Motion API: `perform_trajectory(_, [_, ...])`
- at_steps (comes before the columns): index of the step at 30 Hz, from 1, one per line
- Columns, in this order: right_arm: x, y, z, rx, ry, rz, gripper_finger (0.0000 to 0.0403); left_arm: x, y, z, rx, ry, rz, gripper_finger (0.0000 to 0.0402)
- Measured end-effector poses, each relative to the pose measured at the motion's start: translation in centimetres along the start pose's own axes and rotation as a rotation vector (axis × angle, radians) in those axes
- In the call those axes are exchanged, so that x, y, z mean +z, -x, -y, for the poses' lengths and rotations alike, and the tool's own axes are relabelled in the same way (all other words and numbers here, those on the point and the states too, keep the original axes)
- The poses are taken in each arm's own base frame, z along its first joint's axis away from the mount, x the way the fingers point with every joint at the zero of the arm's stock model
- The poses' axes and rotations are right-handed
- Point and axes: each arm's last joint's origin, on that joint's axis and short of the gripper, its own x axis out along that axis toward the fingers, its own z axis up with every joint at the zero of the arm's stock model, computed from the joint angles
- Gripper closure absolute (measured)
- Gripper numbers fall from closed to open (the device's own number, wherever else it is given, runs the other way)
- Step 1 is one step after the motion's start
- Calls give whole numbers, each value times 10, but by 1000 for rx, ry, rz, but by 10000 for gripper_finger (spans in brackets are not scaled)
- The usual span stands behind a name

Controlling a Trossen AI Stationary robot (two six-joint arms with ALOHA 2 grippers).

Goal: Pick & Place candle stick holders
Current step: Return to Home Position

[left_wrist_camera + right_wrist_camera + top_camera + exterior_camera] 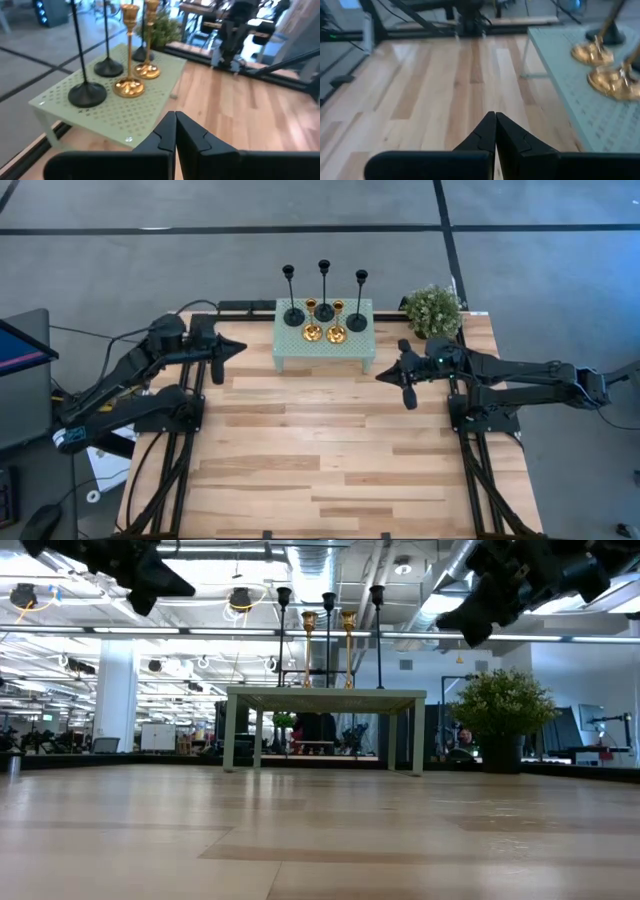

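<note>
All 5 candle stick holders (pixel 324 315) stood on the green shelf (pixel 352 350), apart from both grippers: 3 black along the far side, 2 gold nearer. Left gripper (pixel 175 116) hung left of the shelf, right gripper (pixel 495 116) right of it, both clenched on nothing. Shelf sat at the wood table's (pixel 330 450) far edge, w/ a plant (pixel 432 310) near its right end. Grey floor around; open office w/ ceiling pipes beyond.

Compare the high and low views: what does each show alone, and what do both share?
High view only: the round bases of the candle stick holders on the perforated top of the green shelf. Low view only: the gap under the shelf and the room behind. Shared: all five holders on the shelf, the plant beside it, left gripper and right gripper clear of it.
</note>
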Motion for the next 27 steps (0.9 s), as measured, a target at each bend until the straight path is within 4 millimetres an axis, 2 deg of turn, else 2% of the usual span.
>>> perform_trajectory(10, [10,25,-6,33,40,120,403,-26,29,16,-155,-64,144,399])
perform_trajectory(15, [18,42,-7,-53,29,222,403,-39,41,22,-183,-89,210,397])
perform_trajectory(19, [20,55,-7,-170,2,268,403,-44,38,21,-203,-85,200,398])
perform_trajectory(27, [18,70,-15,-188,12,290,403,-46,37,22,-244,-73,206,397])
